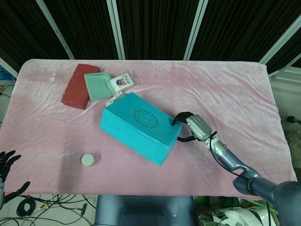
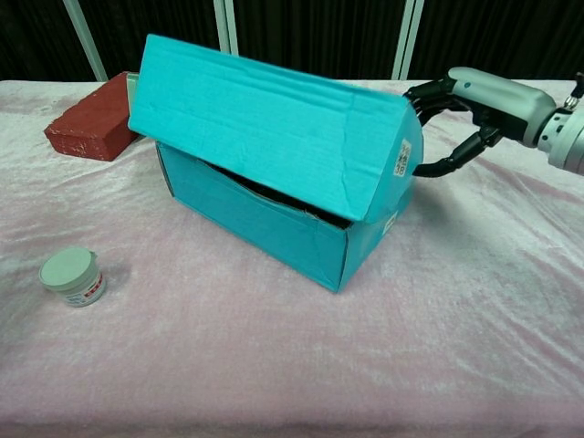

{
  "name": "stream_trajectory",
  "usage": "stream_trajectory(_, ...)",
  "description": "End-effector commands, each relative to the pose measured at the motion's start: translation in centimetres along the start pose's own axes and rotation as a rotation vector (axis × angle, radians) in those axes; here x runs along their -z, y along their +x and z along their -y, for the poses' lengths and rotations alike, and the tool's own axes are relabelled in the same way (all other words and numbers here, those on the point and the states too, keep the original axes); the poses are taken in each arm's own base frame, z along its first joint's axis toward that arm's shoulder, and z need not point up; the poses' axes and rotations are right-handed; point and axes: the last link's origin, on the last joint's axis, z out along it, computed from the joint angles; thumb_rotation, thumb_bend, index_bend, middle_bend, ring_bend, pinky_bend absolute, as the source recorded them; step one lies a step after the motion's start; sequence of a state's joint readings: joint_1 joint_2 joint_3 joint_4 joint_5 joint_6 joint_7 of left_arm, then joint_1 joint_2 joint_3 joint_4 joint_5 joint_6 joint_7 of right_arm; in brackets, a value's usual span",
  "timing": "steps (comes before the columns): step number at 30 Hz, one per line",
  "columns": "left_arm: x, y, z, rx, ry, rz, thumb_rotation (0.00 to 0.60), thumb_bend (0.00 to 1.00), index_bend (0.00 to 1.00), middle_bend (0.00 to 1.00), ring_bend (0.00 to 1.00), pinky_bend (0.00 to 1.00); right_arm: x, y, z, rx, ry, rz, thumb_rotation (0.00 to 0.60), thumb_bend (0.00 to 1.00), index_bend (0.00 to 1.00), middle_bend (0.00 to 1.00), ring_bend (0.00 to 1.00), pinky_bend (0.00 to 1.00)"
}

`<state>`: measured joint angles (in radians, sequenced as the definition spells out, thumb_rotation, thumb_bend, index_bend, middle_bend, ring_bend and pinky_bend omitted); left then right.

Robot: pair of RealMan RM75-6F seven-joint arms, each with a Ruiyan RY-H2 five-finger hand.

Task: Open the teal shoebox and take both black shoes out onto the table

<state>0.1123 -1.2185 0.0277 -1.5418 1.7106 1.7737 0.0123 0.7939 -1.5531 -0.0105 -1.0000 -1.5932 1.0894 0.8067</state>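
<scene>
The teal shoebox (image 1: 136, 129) lies at an angle in the middle of the pink table. In the chest view its lid (image 2: 265, 123) is tilted up at the front over the base (image 2: 260, 219). A dark gap (image 2: 283, 194) shows under the lid, and I cannot make out the black shoes in it. My right hand (image 2: 470, 96) grips the lid's right end, fingers hooked over the top edge and thumb beneath; in the head view my right hand (image 1: 194, 126) sits at the box's right corner. My left hand (image 1: 5, 165) hangs off the table's front-left edge, fingers spread and holding nothing.
A red brick (image 1: 77, 86) lies at the back left with a pale green dish (image 1: 97, 85) and a white packet (image 1: 123, 81) beside it, close behind the box. A small white jar (image 2: 71, 276) stands front left of the box.
</scene>
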Motion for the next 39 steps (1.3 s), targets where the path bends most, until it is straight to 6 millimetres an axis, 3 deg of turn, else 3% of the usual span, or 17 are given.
stream_trajectory(1,-0.1,0.0,-0.1,0.003,-0.002,0.002,0.6,0.0,0.21,0.14,0.1,0.14,0.0,1.8,0.2,-0.138,-0.071,0.043,0.6,0.72,0.45,0.4,0.27,0.26)
stream_trajectory(11,-0.3,-0.3,-0.4,0.012,-0.005,0.015,0.6,0.0,0.21,0.13,0.1,0.13,-0.2,4.7,0.8,-0.372,-0.173,0.128,0.6,0.73,0.44,0.39,0.26,0.26)
stream_trajectory(17,-0.3,-0.4,-0.5,0.021,-0.001,0.024,0.6,0.0,0.2,0.13,0.1,0.13,-0.7,6.3,0.4,-0.448,-0.231,0.156,0.6,0.72,0.36,0.36,0.26,0.26)
stream_trajectory(21,-0.4,-0.3,-0.6,0.022,-0.002,0.024,0.6,0.0,0.2,0.13,0.1,0.13,-1.0,7.0,0.1,-0.514,-0.273,0.177,0.6,0.71,0.22,0.28,0.21,0.25)
stream_trajectory(24,-0.3,-0.3,-0.6,0.024,-0.003,0.024,0.6,0.0,0.2,0.13,0.1,0.12,-1.1,7.5,-0.5,-0.538,-0.313,0.191,0.6,0.58,0.04,0.08,0.05,0.22)
stream_trajectory(26,-0.3,-0.3,-0.6,0.024,-0.003,0.025,0.6,0.0,0.2,0.13,0.1,0.12,-1.1,7.7,-0.9,-0.556,-0.333,0.191,0.6,0.46,0.0,0.0,0.0,0.19)
stream_trajectory(32,-0.5,-0.2,-0.8,0.021,-0.01,0.024,0.6,0.0,0.19,0.13,0.09,0.12,-0.7,8.9,-2.3,-0.571,-0.334,0.08,0.6,0.11,0.0,0.0,0.0,0.16)
stream_trajectory(36,-0.8,-0.1,-0.9,0.015,-0.02,0.021,0.6,0.0,0.19,0.13,0.09,0.12,0.1,9.8,-2.8,-0.57,-0.338,0.005,0.6,0.02,0.0,0.0,0.0,0.16)
stream_trajectory(39,-1.1,-0.1,-1.1,0.014,-0.027,0.022,0.6,0.0,0.18,0.13,0.09,0.12,0.8,10.2,-2.9,-0.559,-0.352,-0.026,0.6,0.0,0.0,0.0,0.0,0.16)
